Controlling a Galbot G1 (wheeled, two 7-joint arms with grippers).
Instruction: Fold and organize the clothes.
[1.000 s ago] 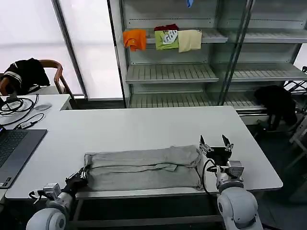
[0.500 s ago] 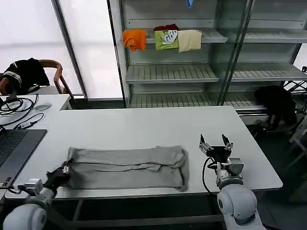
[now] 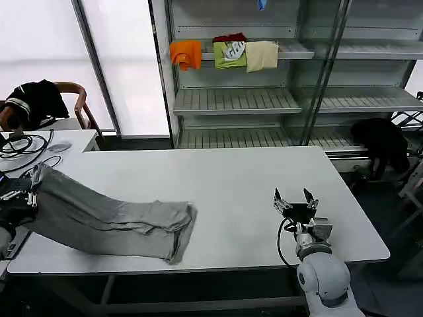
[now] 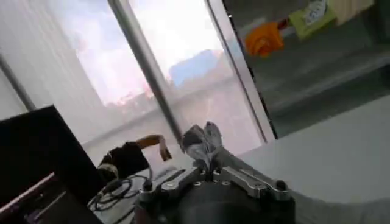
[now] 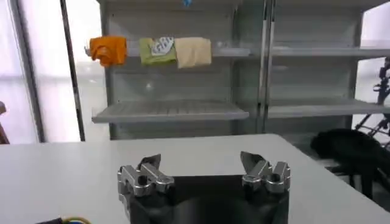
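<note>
A white tabletop [image 3: 218,178] stands before glass-fronted shelving [image 3: 264,99] that carries folded orange, green and cream garments. The grey T-shirt [image 3: 112,221], folded into a long band, lies at about eight o'clock on the tabletop, one end lifted off the surface at nine o'clock. That raised end is pinched in the left gripper [image 4: 204,159], clamped on a bunch of the cloth at the tabletop's left edge by the laptop [image 3: 8,228]. The right gripper [image 3: 295,199] waits at four o'clock, jaws spread, holding nothing. The step looks like dragging or lifting the band for its next fold; the next move probably calls for bringing the held end across onto the far end, keeping the layers aligned.
</note>
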